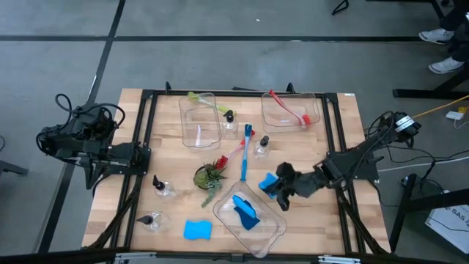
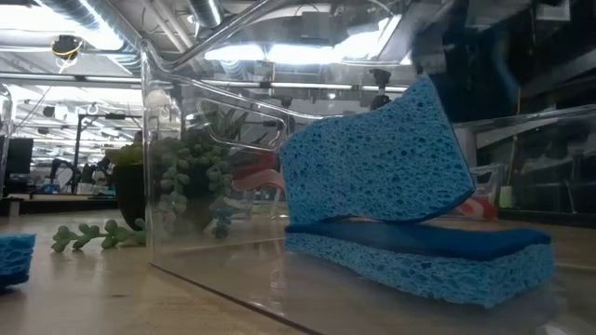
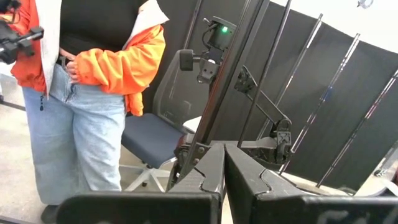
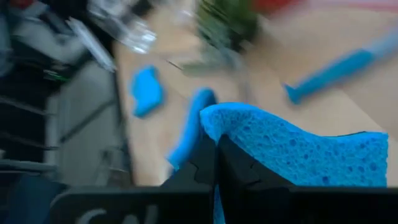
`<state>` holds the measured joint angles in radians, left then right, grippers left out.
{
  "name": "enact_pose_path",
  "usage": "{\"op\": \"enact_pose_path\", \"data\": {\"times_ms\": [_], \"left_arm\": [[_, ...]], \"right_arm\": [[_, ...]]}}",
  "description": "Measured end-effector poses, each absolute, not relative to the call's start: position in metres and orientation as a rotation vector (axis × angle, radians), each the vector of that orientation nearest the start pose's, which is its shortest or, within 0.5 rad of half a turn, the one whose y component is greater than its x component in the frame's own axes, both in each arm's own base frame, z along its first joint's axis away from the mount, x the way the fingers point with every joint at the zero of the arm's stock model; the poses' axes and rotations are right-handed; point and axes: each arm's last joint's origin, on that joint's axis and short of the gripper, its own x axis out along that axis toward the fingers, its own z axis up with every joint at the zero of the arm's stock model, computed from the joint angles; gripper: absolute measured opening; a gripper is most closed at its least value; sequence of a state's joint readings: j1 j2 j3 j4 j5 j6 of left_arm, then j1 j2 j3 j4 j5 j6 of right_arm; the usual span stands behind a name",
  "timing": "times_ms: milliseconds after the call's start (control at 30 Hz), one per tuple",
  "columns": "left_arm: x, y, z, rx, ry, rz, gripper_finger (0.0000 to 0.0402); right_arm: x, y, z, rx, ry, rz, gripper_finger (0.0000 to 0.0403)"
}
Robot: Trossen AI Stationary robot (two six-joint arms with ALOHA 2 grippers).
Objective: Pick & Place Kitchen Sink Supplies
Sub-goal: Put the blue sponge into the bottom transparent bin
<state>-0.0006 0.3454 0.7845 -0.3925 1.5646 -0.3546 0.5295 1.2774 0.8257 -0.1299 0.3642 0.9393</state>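
My right gripper [image 1: 278,185] is shut on a blue sponge [image 1: 267,181], held above the table just right of the near clear bin [image 1: 275,233]. In that bin one blue sponge [image 2: 419,256] lies flat and a second [image 2: 382,167] leans on it. A further blue sponge [image 1: 197,230] lies on the table at the near left. A blue brush [image 1: 245,152] and small pump bottles [image 1: 262,144] [image 1: 161,188] lie about mid-table. My left gripper [image 3: 224,155] is shut, holds nothing, and waits at the table's left edge. My right gripper pinches the blue sponge between its two fingers [image 4: 202,158] at one end of the sponge [image 4: 231,124]. The fingers come from the table's right, slanting down. The sponge is lifted clear of the table, and most of it [image 4: 311,158] sticks out to one side of the fingers.
Two clear bins stand at the far side: one [image 1: 199,121] with a yellow-green brush [image 1: 205,101] across its rim, one [image 1: 292,110] holding a red brush [image 1: 289,110]. A potted plant [image 1: 209,176] stands mid-table. A person [image 3: 93,93] stands beyond the left arm.
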Motion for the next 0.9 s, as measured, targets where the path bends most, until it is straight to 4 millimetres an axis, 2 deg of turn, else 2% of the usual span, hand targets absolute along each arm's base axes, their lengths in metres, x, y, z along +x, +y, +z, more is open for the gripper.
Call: {"op": "enact_pose_path", "data": {"times_ms": [367,667,900], "left_arm": [[0.036,-0.029,0.354,-0.243,0.241,-1.552,0.0006],[0.036,-0.029,0.355,-0.243,0.241,-1.551,0.0006],[0.036,-0.029,0.355,-0.243,0.241,-1.551,0.0006]], "right_arm": [[0.262,0.109,0.281,0.707,0.302,0.146,0.0008],[0.268,0.103,0.294,0.743,0.209,0.264,0.001],[0.268,0.102,0.297,0.779,0.193,0.285,0.0011]]}}
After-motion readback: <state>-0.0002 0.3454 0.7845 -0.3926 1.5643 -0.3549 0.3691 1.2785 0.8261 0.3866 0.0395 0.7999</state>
